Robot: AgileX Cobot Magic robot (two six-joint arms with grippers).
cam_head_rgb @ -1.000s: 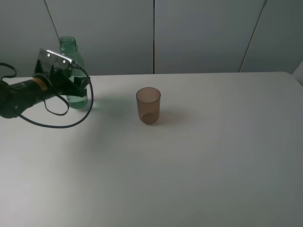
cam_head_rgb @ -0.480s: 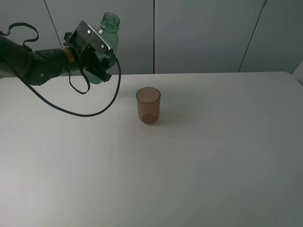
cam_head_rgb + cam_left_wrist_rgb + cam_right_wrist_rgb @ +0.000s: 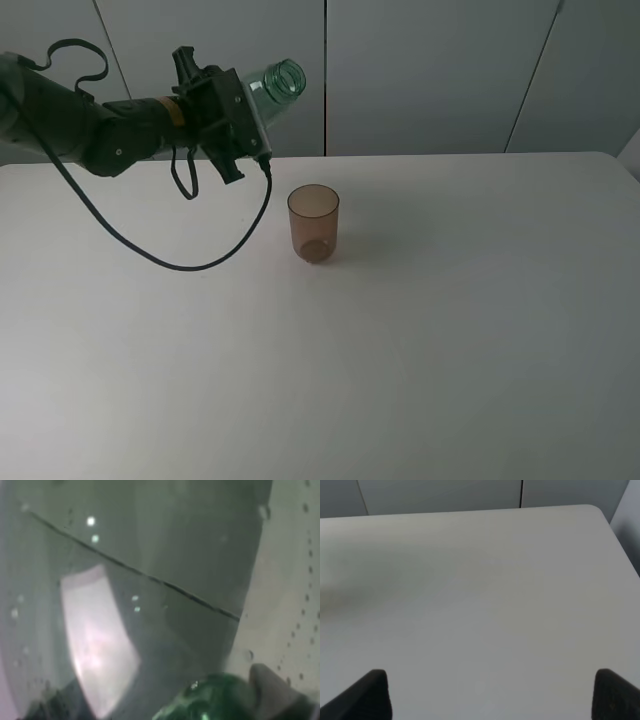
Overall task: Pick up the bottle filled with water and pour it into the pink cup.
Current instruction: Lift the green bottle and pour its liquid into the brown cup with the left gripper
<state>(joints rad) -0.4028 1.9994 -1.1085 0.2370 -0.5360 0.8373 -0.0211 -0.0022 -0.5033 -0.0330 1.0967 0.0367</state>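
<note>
The left tool [image 3: 232, 112] is clamped on the bottle [image 3: 274, 82], gripping its body and leaving the open neck free for pouring. The bottle hangs in the air, steeply tilted, its mouth aimed toward the cup [image 3: 313, 222] but not yet over the rim. The cup stands upright on the table [image 3: 450, 340]. The right tool [image 3: 490, 695] hovers well apart, its fingers spread with nothing between them.

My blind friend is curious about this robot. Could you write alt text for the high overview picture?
The robot's left hand holds a green-tinted bottle in the air, tilted with its open mouth toward a pink cup that stands upright on a white table.
</note>
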